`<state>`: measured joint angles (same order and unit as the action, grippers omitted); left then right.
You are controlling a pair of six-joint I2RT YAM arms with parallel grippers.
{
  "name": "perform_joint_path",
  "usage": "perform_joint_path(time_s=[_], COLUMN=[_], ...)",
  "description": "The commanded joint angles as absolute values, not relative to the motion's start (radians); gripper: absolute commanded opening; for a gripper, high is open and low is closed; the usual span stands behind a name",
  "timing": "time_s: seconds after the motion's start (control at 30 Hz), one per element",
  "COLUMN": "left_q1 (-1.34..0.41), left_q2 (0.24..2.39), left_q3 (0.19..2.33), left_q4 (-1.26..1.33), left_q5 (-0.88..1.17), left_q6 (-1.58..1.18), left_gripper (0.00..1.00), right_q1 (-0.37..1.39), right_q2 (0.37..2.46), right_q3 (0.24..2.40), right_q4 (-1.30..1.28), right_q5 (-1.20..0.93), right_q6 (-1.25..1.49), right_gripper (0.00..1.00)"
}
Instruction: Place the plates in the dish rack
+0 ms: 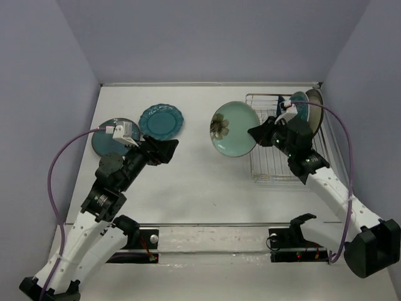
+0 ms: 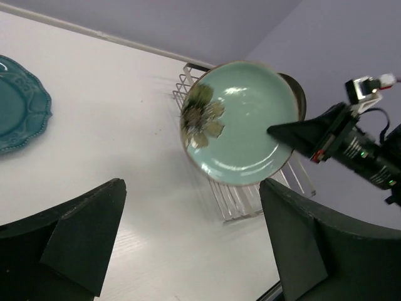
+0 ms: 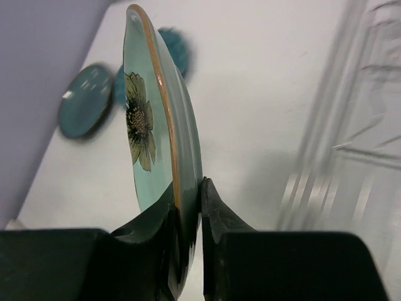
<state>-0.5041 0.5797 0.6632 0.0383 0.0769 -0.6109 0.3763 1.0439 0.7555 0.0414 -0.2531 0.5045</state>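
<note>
You are working over a white table (image 1: 194, 188) closed in by pale lilac walls (image 1: 207, 37) on three sides. You can count five plates and one dish rack (image 1: 276, 168).

Your right gripper (image 1: 257, 133) pinches the rim of the pale mint plate (image 1: 233, 128), the one with a dark flower. It holds the plate with its face tilted up and off the table, just left of the rack.

The scalloped teal plate (image 1: 161, 120) lies flat left of centre. The dark teal plate (image 1: 106, 139) lies just beside it, partly covered by your left arm.

Two more plates stand upright at the rack's far end, behind your right wrist: a blue-green plate (image 1: 302, 105) and a grey-beige plate (image 1: 316, 103).

Your left gripper (image 1: 170, 150) hangs near the scalloped plate, jaws spread wide and gripping nothing. A purple cable (image 1: 56, 175) loops off each arm.
</note>
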Motion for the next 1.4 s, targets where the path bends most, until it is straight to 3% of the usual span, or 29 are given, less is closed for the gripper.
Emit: perform_joint_path(time_s=[0.0, 0.17, 0.43, 0.73, 1.37], left_q1=[-0.508, -0.506, -0.506, -0.506, -0.506], left_q2=[0.535, 0.503, 0.482, 0.403, 0.416], left_q3=[0.730, 0.718, 0.686, 0.669, 0.669], left_q4=[-0.133, -0.213, -0.201, -0.189, -0.190], left_q5=[0.040, -0.031, 0.051, 0.071, 0.071], left_q6=[-0.453, -0.382, -0.367, -0.361, -0.360], left_gripper=[0.99, 0.99, 0.99, 0.99, 0.99], right_q1=[0.318, 0.318, 0.318, 0.318, 0.318], right_q2=[0.957, 0.968, 1.173, 1.269, 1.468], right_q3=[0.940, 1.002, 1.144, 1.278, 1.186], right_q4=[0.014, -0.021, -0.025, -0.052, -0.040], right_q5=[0.116, 0.376, 0.676, 0.764, 0.669], right_q6=[0.313, 0.195, 0.011, -0.150, -0.060], right_gripper=[0.07, 0.07, 0.07, 0.07, 0.07])
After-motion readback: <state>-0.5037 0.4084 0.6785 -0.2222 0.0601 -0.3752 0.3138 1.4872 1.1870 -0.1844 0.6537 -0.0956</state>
